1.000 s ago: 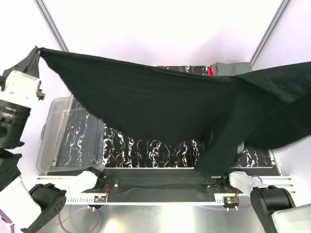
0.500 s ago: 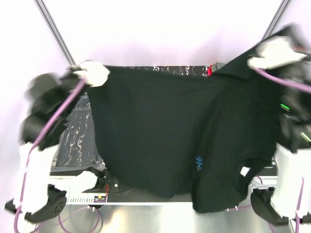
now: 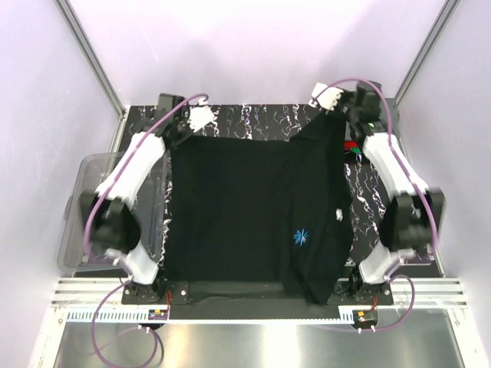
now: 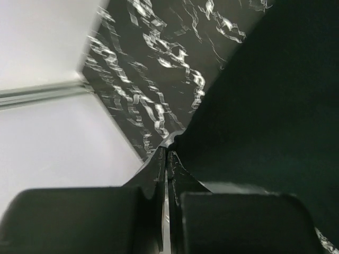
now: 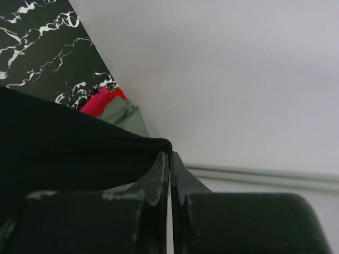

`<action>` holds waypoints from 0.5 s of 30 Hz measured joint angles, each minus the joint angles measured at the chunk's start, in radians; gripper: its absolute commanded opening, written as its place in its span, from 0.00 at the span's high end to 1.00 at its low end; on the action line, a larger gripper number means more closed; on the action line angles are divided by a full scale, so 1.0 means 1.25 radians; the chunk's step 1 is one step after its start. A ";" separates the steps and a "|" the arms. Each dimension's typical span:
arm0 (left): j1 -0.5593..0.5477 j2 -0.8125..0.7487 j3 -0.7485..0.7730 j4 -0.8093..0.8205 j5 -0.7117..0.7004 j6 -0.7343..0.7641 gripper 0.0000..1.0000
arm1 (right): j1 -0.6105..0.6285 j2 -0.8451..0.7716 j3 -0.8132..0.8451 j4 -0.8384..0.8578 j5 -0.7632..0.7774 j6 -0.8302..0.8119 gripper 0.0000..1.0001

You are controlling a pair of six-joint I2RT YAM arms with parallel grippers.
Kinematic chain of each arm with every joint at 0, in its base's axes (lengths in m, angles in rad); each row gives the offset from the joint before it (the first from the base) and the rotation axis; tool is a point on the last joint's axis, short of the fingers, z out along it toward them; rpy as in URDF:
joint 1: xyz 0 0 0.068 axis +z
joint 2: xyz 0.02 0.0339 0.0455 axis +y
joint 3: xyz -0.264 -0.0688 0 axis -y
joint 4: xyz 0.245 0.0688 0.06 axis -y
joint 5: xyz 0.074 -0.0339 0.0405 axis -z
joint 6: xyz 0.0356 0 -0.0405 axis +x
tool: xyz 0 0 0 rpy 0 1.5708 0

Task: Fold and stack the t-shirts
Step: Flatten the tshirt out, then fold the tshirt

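Left arm (image 3: 132,170): white shells, black joints.
Right arm (image 3: 389,165): the same white shells and black joints.
Cables (image 3: 87,224): purple, one looping along each arm and trailing below the bases.
Wrist blocks (image 3: 202,117): small, white, boxy.
Bases (image 3: 146,287): white and black, each beside a small board with orange-red parts.
Left gripper (image 4: 167,152): matte black, blocky, tapering to thin tips.
Right gripper (image 5: 169,154): likewise matte black and tapered.

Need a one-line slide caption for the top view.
Left gripper and right gripper pinch the far corners of the black t-shirt, laid across the marbled table.
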 measured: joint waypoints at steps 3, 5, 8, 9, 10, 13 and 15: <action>0.023 0.150 0.079 0.016 -0.005 0.000 1.00 | 0.000 0.162 0.086 0.051 0.003 -0.020 1.00; 0.032 0.228 0.127 0.030 -0.010 0.000 1.00 | 0.000 0.266 0.152 0.085 0.012 -0.042 1.00; 0.045 0.323 0.205 0.038 -0.014 0.000 1.00 | 0.000 0.399 0.241 0.114 0.024 -0.065 1.00; 0.048 0.346 0.226 0.041 -0.016 0.001 1.00 | 0.000 0.428 0.265 0.116 0.027 -0.069 1.00; 0.050 0.367 0.249 0.044 -0.018 0.002 1.00 | 0.000 0.464 0.294 0.119 0.035 -0.071 1.00; 0.057 0.438 0.329 0.083 -0.030 0.015 1.00 | 0.000 0.585 0.419 0.125 0.065 -0.066 1.00; 0.058 0.471 0.376 0.091 -0.041 0.020 1.00 | 0.000 0.636 0.511 0.113 0.088 -0.049 1.00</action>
